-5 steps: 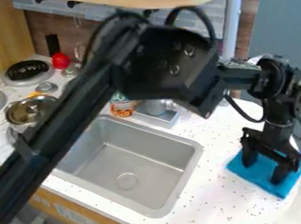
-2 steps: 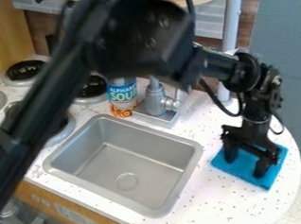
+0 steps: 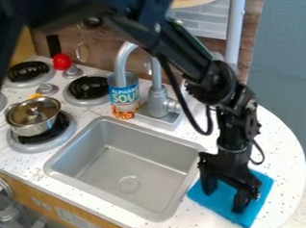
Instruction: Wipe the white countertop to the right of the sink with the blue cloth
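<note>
The gripper points down at the counter's right part, just right of the sink. Its two fingers stand apart, with their tips on or right over a flat blue cloth. Blue material shows between the fingers and out past them on both sides. The cloth lies on the speckled white counter, its left corner close to the sink's right rim.
The grey sink is left of the gripper, with a faucet and a soup can behind it. A lidded metal pot sits on a burner at left, and a red ball lies farther back.
The gripper has moved left and toward the front edge, and the blue cloth has slid along the counter with it. The arm's upper part has swung away from the stove, uncovering the pot and faucet.
</note>
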`<state>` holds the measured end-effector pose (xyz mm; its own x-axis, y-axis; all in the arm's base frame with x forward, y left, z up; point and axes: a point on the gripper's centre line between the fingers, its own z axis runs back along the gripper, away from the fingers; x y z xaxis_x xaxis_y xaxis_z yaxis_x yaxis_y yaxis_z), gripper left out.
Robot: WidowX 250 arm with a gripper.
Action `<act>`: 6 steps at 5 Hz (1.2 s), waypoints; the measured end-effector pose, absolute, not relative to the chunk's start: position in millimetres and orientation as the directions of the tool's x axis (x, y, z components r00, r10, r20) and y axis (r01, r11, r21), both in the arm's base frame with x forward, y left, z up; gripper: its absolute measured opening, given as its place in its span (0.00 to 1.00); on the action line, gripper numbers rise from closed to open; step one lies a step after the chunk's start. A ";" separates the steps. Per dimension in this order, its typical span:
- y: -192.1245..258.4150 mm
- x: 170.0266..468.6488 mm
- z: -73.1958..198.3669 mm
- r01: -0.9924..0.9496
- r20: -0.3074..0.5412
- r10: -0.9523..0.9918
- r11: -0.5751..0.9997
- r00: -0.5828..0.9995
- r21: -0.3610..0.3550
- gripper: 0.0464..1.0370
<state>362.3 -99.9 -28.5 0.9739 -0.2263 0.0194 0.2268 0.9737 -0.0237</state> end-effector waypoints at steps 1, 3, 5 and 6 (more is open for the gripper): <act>-100.9 331.8 -30.8 0.268 0.009 -0.268 0.963 0.963 -0.028 0.96; -99.1 348.9 -29.8 0.275 0.023 -0.275 0.962 0.961 0.002 0.96; -91.7 417.9 -26.0 0.165 0.036 -0.164 0.986 0.986 -0.009 0.96; -89.5 444.7 -23.9 0.118 0.025 -0.118 0.993 0.993 -0.021 0.96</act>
<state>444.7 -89.5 -23.9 0.9927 -0.1177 0.0247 0.1182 0.9928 -0.0212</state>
